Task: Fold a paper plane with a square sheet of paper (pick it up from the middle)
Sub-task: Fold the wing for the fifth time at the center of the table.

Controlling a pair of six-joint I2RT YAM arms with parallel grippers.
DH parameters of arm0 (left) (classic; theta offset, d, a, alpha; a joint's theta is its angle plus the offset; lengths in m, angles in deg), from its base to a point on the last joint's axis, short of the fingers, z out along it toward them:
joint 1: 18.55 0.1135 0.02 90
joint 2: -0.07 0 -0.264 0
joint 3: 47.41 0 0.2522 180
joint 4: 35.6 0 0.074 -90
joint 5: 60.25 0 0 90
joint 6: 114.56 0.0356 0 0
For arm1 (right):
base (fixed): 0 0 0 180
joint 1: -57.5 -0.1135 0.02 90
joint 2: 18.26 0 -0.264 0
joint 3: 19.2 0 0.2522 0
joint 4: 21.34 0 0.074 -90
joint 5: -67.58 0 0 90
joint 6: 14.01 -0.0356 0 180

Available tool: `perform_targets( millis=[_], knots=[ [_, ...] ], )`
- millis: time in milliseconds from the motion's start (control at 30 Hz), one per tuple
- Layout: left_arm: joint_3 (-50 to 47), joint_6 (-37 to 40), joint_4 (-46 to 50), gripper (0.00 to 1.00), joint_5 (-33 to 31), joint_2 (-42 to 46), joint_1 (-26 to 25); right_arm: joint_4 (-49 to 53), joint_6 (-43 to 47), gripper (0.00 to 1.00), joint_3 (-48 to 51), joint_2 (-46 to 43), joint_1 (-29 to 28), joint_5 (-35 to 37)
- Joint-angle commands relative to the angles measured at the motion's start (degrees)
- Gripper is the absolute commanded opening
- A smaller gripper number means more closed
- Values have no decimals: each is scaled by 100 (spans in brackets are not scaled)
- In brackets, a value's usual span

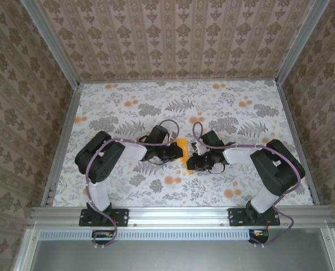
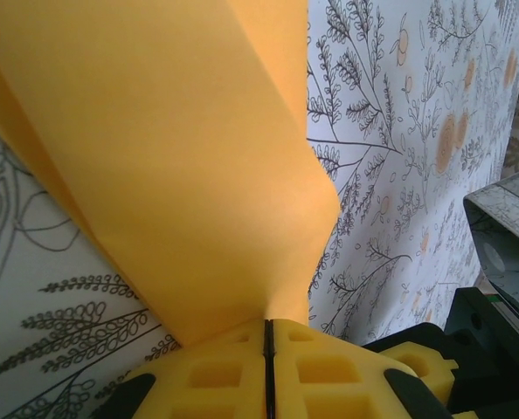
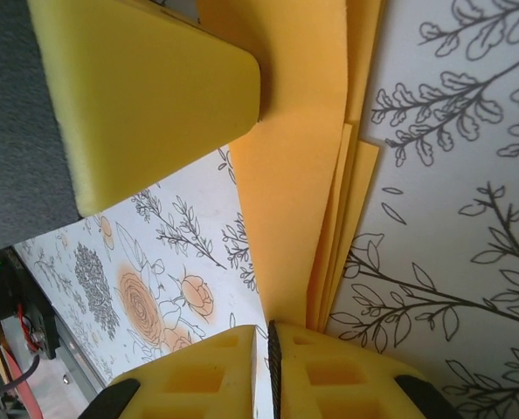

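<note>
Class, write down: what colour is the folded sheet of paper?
Plain orange-yellow; the sheet of paper shows best in the left wrist view.

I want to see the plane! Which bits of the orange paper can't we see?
Top view: paper too small to tell its shape.
Left wrist view: top cut off; left gripper hides the pinched end.
Right wrist view: top cut off; right gripper hides the end.
</note>
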Motion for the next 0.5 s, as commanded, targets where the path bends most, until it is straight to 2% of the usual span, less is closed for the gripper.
perform_targets(
  millis=[0, 267, 467],
  knots=[
    [119, 115, 268, 10, -76, -138, -3, 321, 74, 15, 71, 123, -28, 140],
    [132, 132, 468, 9, -142, -168, -12, 689, 299, 14, -26, 283, -84, 202],
    [200, 174, 725, 7, -144, -225, -49, 753, 168, 12, -335, -182, -100, 279]
  ],
)
